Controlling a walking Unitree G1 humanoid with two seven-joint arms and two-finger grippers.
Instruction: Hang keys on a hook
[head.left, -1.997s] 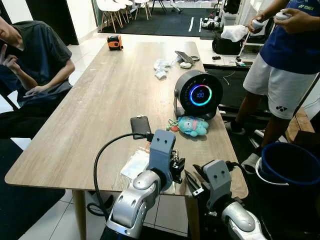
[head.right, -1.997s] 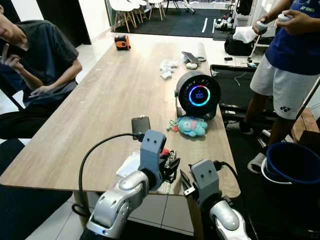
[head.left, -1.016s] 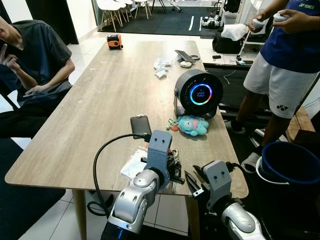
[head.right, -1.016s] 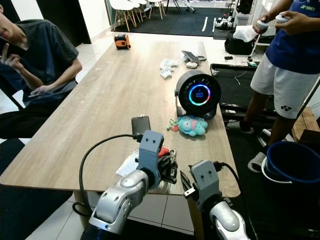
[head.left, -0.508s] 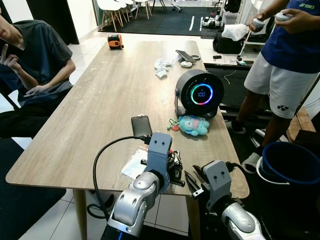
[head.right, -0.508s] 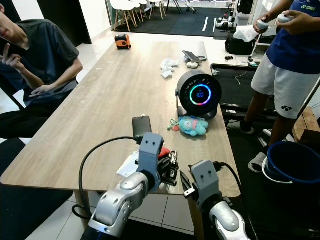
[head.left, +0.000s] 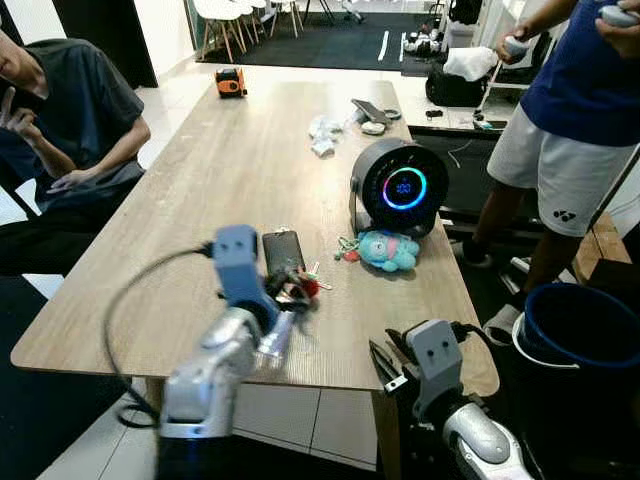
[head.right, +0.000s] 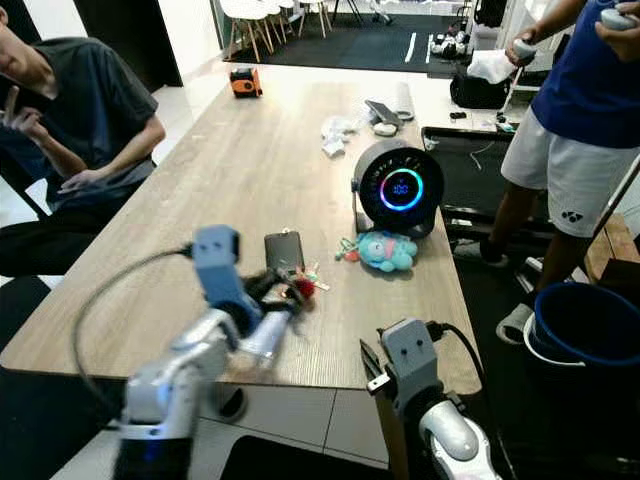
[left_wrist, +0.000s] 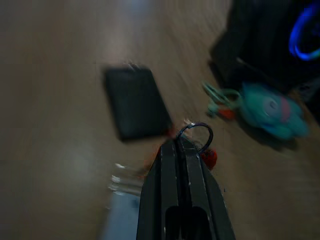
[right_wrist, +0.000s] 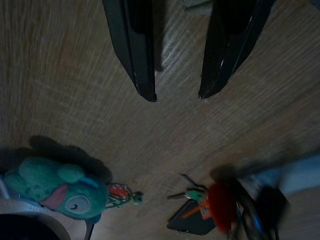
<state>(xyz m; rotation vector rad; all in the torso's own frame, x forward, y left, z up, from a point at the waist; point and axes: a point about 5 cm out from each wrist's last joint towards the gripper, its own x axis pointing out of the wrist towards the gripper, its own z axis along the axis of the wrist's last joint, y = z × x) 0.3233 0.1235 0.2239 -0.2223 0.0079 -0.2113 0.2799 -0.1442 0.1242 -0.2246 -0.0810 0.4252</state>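
Keys (head.left: 303, 287) hang pinched at the tip of the left hand (left_wrist: 184, 142), low over the desk (head.left: 200, 200) just beside a dark phone (head.left: 281, 251). In the left wrist view its two black fingers (left_wrist: 170, 165) lie pressed together with a thin metal ring (left_wrist: 196, 134) looping out past them and a red tag (left_wrist: 208, 159) below, so the hand looks closed on the bunch at the ring.

From where I stand, the bunch should handle as something light but loose: hard metal pieces swinging off one ring, slick and quick to twist or slip between smooth fingers. I'd judge the ring itself the part to keep hold of, leaving enough of its loop free to pass over a hook.

The right hand (right_wrist: 175, 95) hovers above the near desk edge with its fingers spread and nothing between them. A teal plush keychain (head.left: 386, 251) lies in front of a round speaker (head.left: 395, 187) with a glowing dial.

The left arm is smeared with motion blur, so how many keys there are, and how deep the ring sits in the grip, I can't make out. I can't spot a hook from here. A seated person (head.left: 60, 110) and a standing one (head.left: 570, 130) are both cut off by the frame.
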